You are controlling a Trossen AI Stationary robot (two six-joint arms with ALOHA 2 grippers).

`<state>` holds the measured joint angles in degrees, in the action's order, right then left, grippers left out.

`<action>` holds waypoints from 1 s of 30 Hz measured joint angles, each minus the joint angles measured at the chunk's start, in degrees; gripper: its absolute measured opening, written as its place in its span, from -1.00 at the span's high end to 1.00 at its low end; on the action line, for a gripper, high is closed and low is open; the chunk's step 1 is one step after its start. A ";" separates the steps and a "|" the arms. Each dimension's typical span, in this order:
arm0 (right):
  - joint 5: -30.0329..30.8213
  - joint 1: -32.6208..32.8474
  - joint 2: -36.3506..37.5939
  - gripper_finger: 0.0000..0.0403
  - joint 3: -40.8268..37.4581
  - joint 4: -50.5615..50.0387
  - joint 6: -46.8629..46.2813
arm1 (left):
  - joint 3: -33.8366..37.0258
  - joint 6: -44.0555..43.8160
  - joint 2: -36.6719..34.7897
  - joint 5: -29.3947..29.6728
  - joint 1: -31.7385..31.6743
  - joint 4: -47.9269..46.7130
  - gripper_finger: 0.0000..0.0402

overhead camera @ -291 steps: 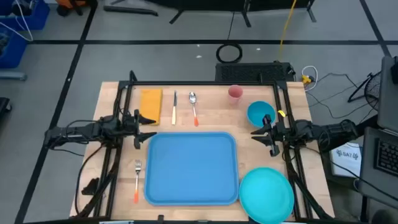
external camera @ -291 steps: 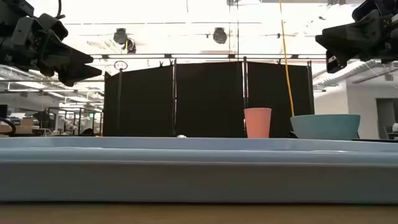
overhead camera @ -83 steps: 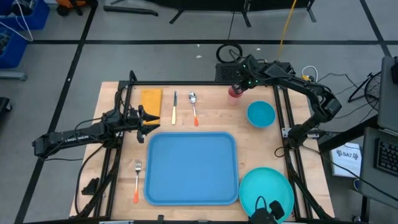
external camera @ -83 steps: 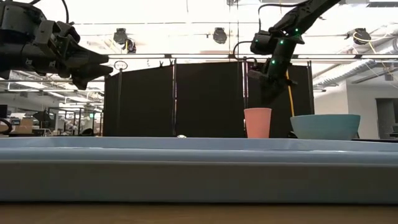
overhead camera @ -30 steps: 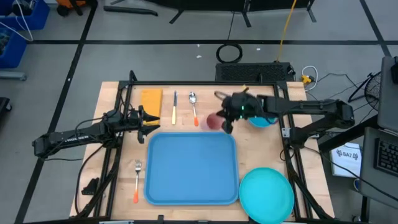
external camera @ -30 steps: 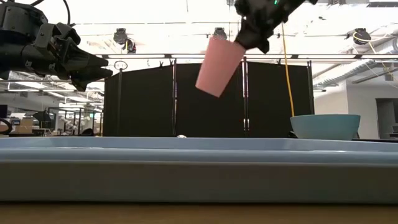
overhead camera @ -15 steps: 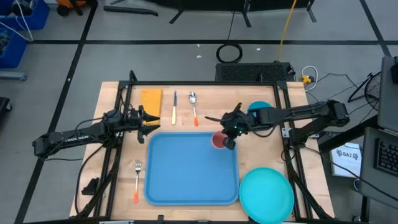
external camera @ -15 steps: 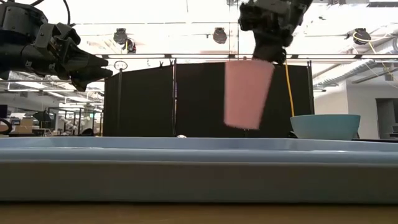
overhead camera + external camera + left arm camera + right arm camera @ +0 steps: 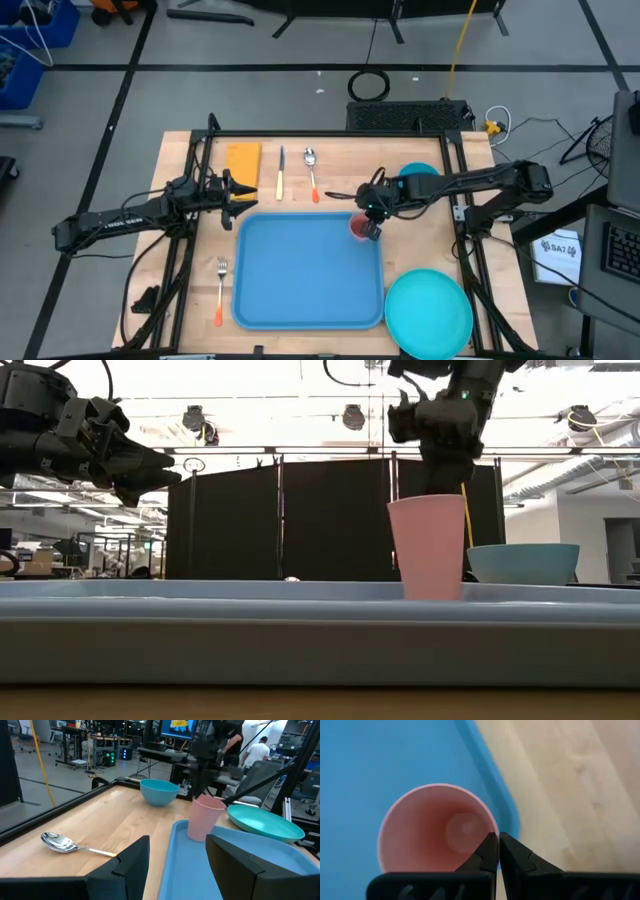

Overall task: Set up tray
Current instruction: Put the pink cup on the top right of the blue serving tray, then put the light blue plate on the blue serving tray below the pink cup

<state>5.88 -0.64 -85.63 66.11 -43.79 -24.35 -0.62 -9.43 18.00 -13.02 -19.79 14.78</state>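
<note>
The blue tray (image 9: 300, 275) lies in the middle of the table. A pink cup (image 9: 357, 226) stands upright in its far right corner, also seen in the low view (image 9: 428, 548) and the left wrist view (image 9: 205, 817). My right gripper (image 9: 369, 229) is right above the cup and is shut on it. My left gripper (image 9: 240, 196) is open in the air off the tray's far left corner, touching nothing. My right gripper (image 9: 498, 851) pinches the cup's rim (image 9: 490, 827) on the side toward the table's right edge, one finger inside the cup and one outside. The fingers (image 9: 488, 851) come from above, pointing down. The cup is upright, its base down at the tray's floor (image 9: 199, 839).
A turquoise bowl (image 9: 420, 180) sits on the table right of the cup, and a turquoise plate (image 9: 428, 313) lies at the near right corner. A yellow cloth (image 9: 242, 160), knife (image 9: 281, 172) and spoon (image 9: 312, 172) lie beyond the tray. A fork (image 9: 220, 290) lies to its left.
My right gripper has carried the cup from the air beyond the tray's far edge toward the near edge and down. The cup was tilted and high above the tray; it has turned upright and come down into the tray's far right corner.
</note>
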 joint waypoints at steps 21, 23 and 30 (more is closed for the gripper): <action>4.88 -0.15 -0.06 0.64 0.00 0.71 0.55 | 0.00 0.07 0.00 0.02 0.00 -0.17 0.00; 4.84 -0.16 0.68 0.60 0.00 2.16 0.56 | 0.00 0.07 0.00 0.02 0.00 -0.17 0.00; 4.09 1.10 5.98 0.49 0.00 4.04 0.05 | 0.00 0.15 0.00 0.02 0.00 -0.26 0.00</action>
<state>9.97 0.47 -79.64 66.11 -39.75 -24.30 -0.62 -9.28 18.00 -12.99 -19.79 14.53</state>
